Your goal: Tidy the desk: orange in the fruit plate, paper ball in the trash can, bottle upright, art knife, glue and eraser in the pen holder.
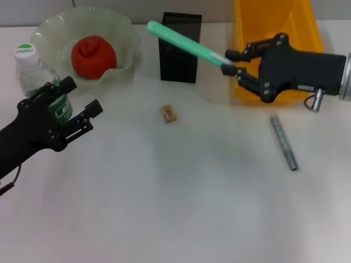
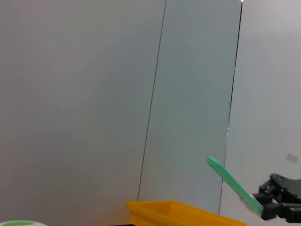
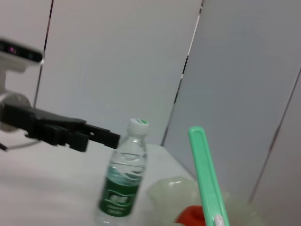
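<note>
Two tools up over the desk (image 1: 175,208), one loaded.

Biggest first: yellow trash can (image 1: 310,27) at far right of desk, inside mostly hidden behind right arm; paper ball not visible anywhere, can't tell if in there.

Fruit plate (image 1: 55,27) at far left, w/ orange (image 1: 93,56) already sitting in it.

Pen holder (image 1: 178,60) between plate and can, upright, mouth free.

Right tool (image 1: 233,63) in front of trash can, clenched on one end of green art knife (image 1: 184,41). Knife held long and slanted, free tip up over the near-left corner of holder's mouth, not yet inside.

Left tool (image 1: 82,98) raised at left, jaws spread, gripping nothing, just beside bottle (image 1: 33,71); apart from it per right wrist view. Bottle upright, cap on, next to plate.

Grey stick (image 1: 283,142), prob. the glue, flat on desk near right arm. Eraser (image 1: 168,113) flat on desk, in front of holder, clear of both tools.

Risks from here, as judged:
- Knife gripped at far end, so long lever; tip could catch holder rim or mesh and tip the box over if lowered w/o first swinging more vertical.
- Release too early or too slanted: knife likely to bounce off rim onto desk, maybe toward plate.
- Overshoot left: tip into plate's ruffled edge.
- Left tool so close to bottle: any stray sweep could knock it flat again.
- Eraser tiny and low: hard pinch later, easy to skid away.
</note>
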